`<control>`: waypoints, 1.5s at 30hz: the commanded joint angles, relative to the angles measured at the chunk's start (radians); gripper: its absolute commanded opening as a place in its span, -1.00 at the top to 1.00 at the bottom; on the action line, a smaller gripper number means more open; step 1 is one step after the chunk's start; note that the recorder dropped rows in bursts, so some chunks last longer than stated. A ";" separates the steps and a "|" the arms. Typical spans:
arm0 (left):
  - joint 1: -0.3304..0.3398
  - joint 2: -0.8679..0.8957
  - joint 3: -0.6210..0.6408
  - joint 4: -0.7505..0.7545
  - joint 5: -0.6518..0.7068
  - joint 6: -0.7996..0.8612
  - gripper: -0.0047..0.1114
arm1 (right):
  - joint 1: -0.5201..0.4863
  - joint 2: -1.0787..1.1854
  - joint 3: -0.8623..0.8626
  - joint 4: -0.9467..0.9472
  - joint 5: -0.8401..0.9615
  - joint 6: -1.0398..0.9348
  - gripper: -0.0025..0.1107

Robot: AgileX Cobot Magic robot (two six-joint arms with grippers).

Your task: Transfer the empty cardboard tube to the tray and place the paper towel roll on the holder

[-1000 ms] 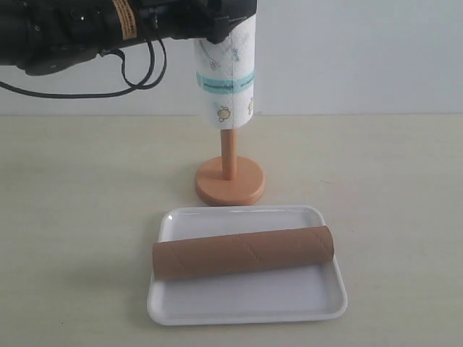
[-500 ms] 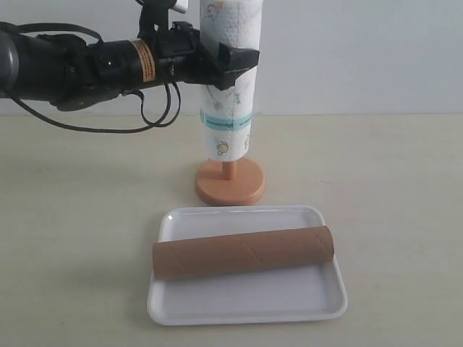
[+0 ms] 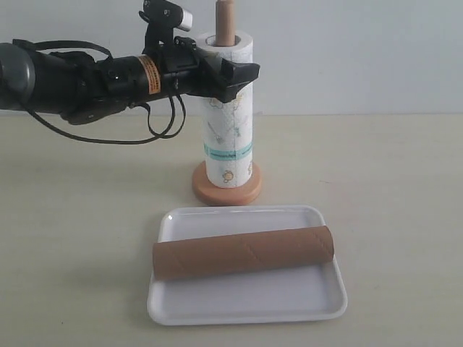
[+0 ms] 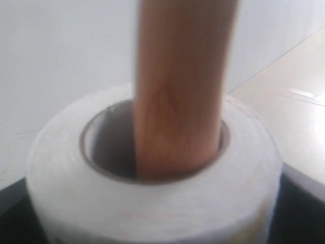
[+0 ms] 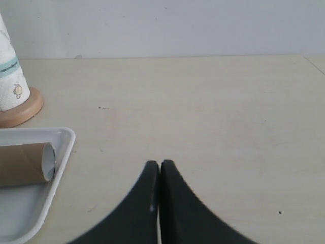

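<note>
Thick white printed paper towel roll (image 3: 228, 137) sits upright on the orange-brown wooden holder (image 3: 226, 23), its bottom on the disc base, rod tip poking out the top. Left gripper (image 3: 233, 72): jaws straddle the roll's upper part; clamped or loose, can't tell. Plain brown cardboard tube (image 3: 242, 253) lies lengthwise in the white plastic tray (image 3: 246, 309) on the bench (image 3: 391, 181). Right gripper (image 5: 160, 170): jaws together, well above the bench.

paper towel roll (image 3: 228, 123) dropping down the holder (image 3: 217, 195) rod, now seated on the base, rod tip poking out the top. left gripper (image 3: 230, 71) coming down with it.
</note>
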 commanded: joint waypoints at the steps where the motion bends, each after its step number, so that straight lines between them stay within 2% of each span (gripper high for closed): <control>1: -0.002 -0.008 0.001 -0.038 -0.012 0.004 -0.47 | -0.003 -0.005 -0.001 -0.003 -0.009 -0.005 0.96; 9: 0.000 -0.060 0.001 -0.018 0.003 0.008 -0.47 | -0.003 -0.005 -0.001 -0.003 -0.009 -0.005 0.96; 15: 0.000 -0.135 0.001 0.078 0.080 -0.128 -0.47 | -0.003 -0.005 -0.001 -0.003 -0.009 -0.005 0.96; 21: 0.000 -0.218 0.005 0.440 0.112 -0.411 -0.46 | -0.003 -0.005 -0.001 -0.001 -0.009 -0.005 0.96; 27: 0.026 -0.296 0.005 0.838 0.064 -0.828 -0.45 | -0.003 -0.005 -0.001 -0.001 -0.005 -0.005 0.96; 29: 0.051 -0.319 0.012 0.859 -0.045 -0.904 -0.35 | -0.003 -0.005 -0.001 0.001 -0.005 -0.005 0.96; 32: 0.100 -0.347 0.031 0.859 -0.247 -0.927 0.05 | -0.003 -0.005 -0.001 0.001 -0.005 -0.005 0.96; 36: 0.158 -0.368 0.072 0.859 -0.491 -0.931 0.76 | -0.003 -0.005 -0.001 0.001 -0.005 -0.005 0.96; 37: 0.172 -0.368 0.085 0.859 -0.547 -0.931 0.84 | -0.003 -0.005 -0.001 0.001 -0.005 -0.005 0.96; 40: 0.199 -0.368 0.135 0.859 -0.576 -0.931 0.85 | -0.003 -0.005 -0.001 0.001 -0.005 -0.005 0.96; 45: 0.201 -0.377 0.252 0.859 -0.576 -0.898 0.85 | -0.003 -0.005 -0.001 0.001 -0.005 -0.005 0.96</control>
